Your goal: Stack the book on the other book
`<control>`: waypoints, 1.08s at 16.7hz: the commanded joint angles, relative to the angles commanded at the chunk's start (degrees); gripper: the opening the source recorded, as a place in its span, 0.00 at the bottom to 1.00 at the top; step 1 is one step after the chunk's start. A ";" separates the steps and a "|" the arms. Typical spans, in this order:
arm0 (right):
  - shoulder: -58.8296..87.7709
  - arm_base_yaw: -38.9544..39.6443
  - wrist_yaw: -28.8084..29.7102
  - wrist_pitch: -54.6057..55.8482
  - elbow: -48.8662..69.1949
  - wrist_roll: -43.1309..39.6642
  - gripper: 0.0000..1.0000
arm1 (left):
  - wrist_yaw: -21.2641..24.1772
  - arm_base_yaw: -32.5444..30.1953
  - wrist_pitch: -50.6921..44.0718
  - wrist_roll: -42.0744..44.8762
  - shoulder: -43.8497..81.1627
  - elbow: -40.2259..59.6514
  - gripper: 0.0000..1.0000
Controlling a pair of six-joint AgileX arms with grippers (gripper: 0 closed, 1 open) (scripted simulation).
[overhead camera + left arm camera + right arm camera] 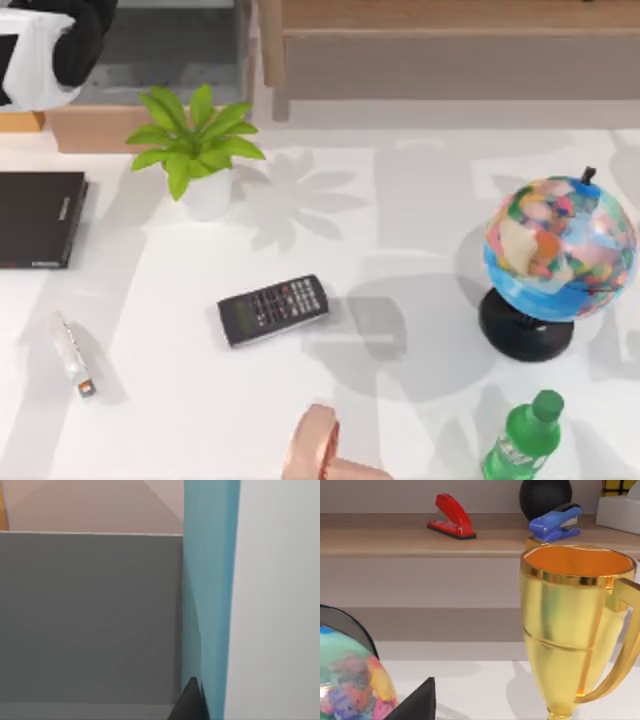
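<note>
We judge the teal book (pixel 210 600) beside our left end effector (pixel 192 706), whose grip we cannot tell, stiff, heavy and slick-covered, best pinched mid-spine for the black book (pixel 40 220) at nine o'clock.

Matt black book (pixel 38 218), glossy gold metal-looking trophy (pixel 570 630), shiny painted globe (pixel 560 245), smooth white table (pixel 400 300).
</note>
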 joint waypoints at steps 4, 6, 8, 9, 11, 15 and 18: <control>0.00 0.00 0.00 0.00 0.00 0.00 1.00 | 0.00 0.00 0.00 0.00 0.00 0.00 0.00; 0.00 0.00 0.00 0.00 0.00 0.00 1.00 | -0.02 -0.16 -0.08 0.08 -0.30 -0.11 0.00; 0.00 0.00 0.00 0.00 0.00 0.00 1.00 | -0.10 -0.22 -0.39 0.08 -1.03 -0.54 0.00; 0.00 0.00 0.00 0.00 0.00 0.00 1.00 | -0.14 -0.25 -0.55 0.09 -1.39 -0.75 0.00; 0.00 0.00 0.00 0.00 0.00 0.00 1.00 | -0.21 -0.31 -0.86 0.09 -2.12 -1.17 0.00; 0.00 0.00 0.00 0.00 0.00 0.00 1.00 | -0.30 -0.39 -1.17 0.10 -2.86 -1.58 0.00; 0.00 0.00 0.00 0.00 0.00 0.00 1.00 | 0.08 -0.17 -0.88 0.75 -3.03 -1.77 0.00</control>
